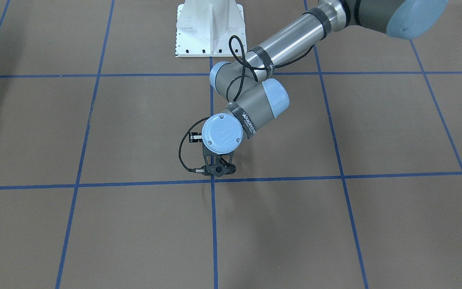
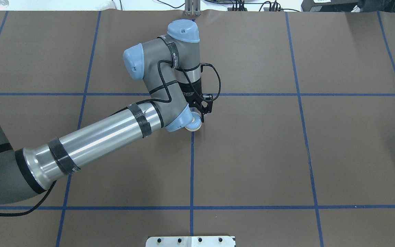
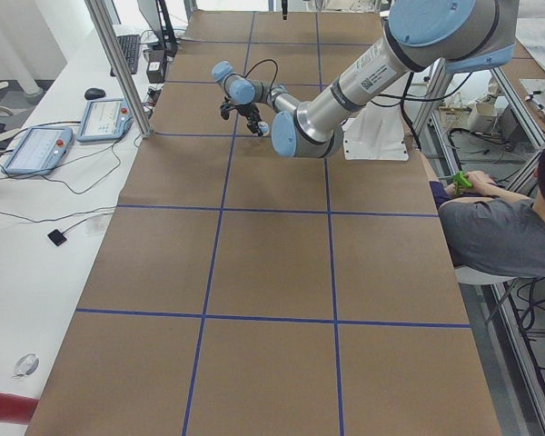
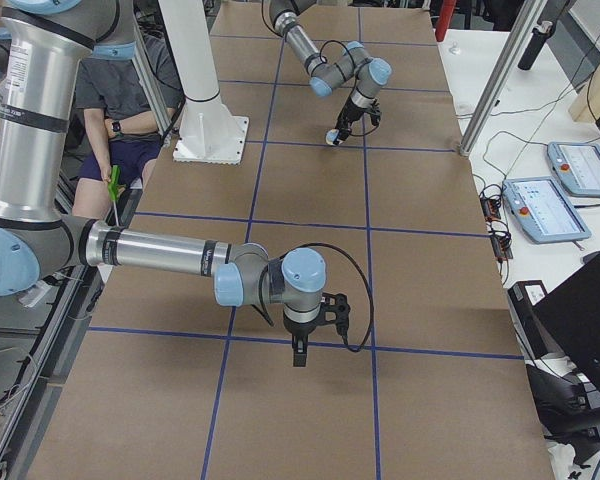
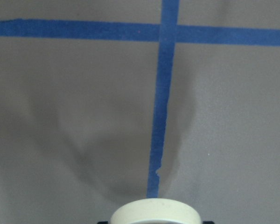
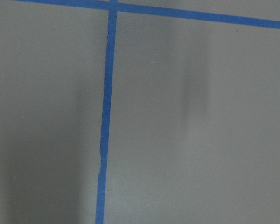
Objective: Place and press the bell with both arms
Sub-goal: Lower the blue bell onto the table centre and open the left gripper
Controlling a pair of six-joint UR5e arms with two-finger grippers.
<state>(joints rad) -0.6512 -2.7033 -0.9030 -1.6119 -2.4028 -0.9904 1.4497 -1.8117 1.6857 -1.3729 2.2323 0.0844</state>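
Bell (image 2: 194, 127) gripped between left gripper (image 1: 217, 171) fingers

Table (image 2: 252, 154) is covered edge to edge w/ brown paper, marked into big squares by blue tape lines (image 2: 191, 171). The tape is a bit ragged in one spot in the left wrist view. White metal pedestal (image 1: 209, 28) stands on the paper at the robot's side, mid-width, w/ bolt holes along its foot plate. Bell (image 2: 194, 126) is at a lengthwise tape line, nr a crossing; can't tell if it touches the paper.
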